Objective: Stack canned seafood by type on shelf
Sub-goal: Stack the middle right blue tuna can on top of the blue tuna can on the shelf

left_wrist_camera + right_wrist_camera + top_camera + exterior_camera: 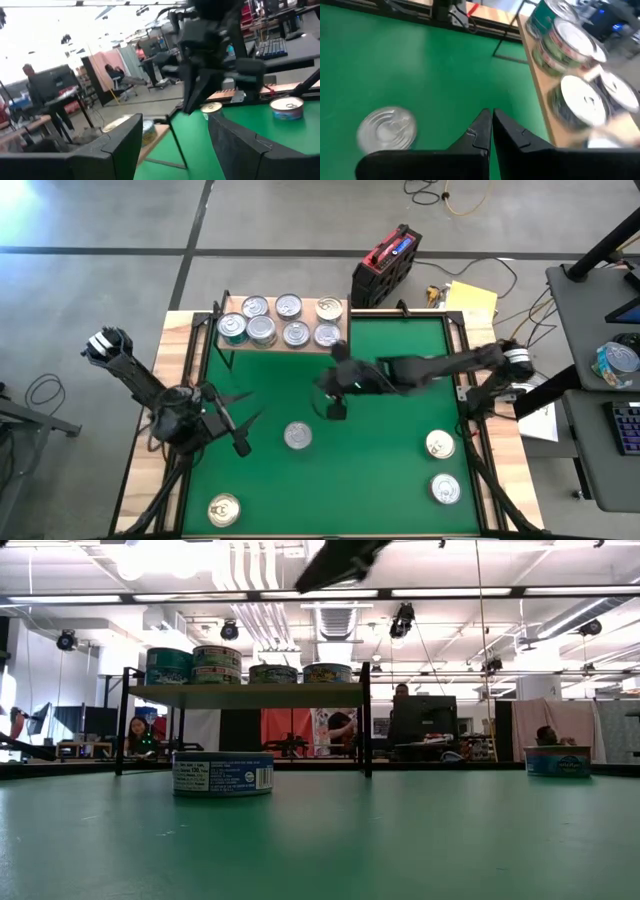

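Observation:
The shelf (pixel 283 330) stands at the mat's far edge on thin black legs, with several canned seafood tins (pixel 288 307) on its board; some are stacked in twos (pixel 217 664). More tins rest flat on the green mat (pixel 390 470): one in the middle (pixel 297 436), three near the right edge (pixel 440 444), one at the near left (pixel 224 509). My right gripper (pixel 491 120) hangs shut and empty over the mat's centre, just near of the shelf. My left gripper (pixel 175 145) is open and empty at the mat's left side, pointing level across it.
A red and black case (pixel 385 265) stands beyond the table's far edge. Black frame posts rise at the table's corners. Desks, cables and seated people fill the room behind. Bare mat lies between the middle tin and the three right-hand tins.

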Controlling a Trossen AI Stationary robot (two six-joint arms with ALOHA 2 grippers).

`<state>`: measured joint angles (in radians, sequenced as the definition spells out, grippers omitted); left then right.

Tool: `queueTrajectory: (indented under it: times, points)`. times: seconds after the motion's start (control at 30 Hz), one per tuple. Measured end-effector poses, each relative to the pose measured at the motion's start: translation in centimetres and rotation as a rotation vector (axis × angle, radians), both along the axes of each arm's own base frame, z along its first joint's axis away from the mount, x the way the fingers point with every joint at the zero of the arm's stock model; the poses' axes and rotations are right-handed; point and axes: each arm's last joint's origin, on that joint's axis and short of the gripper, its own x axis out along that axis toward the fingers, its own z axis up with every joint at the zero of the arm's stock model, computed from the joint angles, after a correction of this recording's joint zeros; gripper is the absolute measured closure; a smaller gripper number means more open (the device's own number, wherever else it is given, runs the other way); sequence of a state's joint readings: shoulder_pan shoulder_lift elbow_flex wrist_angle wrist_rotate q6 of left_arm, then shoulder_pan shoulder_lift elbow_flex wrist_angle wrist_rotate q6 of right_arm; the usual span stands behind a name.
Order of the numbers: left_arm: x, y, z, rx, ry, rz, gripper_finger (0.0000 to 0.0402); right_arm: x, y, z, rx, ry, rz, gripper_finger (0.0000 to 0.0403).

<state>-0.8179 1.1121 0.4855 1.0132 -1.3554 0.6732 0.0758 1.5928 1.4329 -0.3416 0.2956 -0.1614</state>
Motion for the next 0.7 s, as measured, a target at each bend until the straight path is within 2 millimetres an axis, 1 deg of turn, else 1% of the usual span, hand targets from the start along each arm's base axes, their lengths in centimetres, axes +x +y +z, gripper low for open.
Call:
queueTrajectory:
  times: [0.13, 0.27, 0.43, 0.5, 0.6, 0.7]
  points:
    - [1.0, -1.1, -0.2, -0.032, -0.01, 0.003, 0.0191, -2.7, 2.3, -1.7, 0.034, -0.015, -0.056, 0.0394]
    - [2.3, -2.4, 0.0, -0.042, -0.011, 0.0, 0.0191, -4.8, 3.7, -3.2, 0.149, -0.047, -0.085, 0.0394]
    - [4.0, -4.5, -0.3, -0.01, 0.032, -0.008, 0.0191, -6.0, 5.0, -6.1, 0.239, -0.051, -0.102, 0.0394]
    - [4.8, -5.3, -0.5, 0.002, 0.052, -0.019, 0.0191, -6.3, 5.3, -7.0, 0.268, -0.064, -0.108, 0.0394]
    - [5.9, -6.4, -0.8, 0.014, 0.088, -0.082, 0.0196, -6.8, 5.7, -8.0, 0.277, -0.063, -0.142, 0.0394]
    - [7.0, -7.2, -1.3, 0.004, 0.164, -0.268, 0.0207, -7.3, 6.0, -8.8, 0.262, -0.054, -0.174, 0.0394]
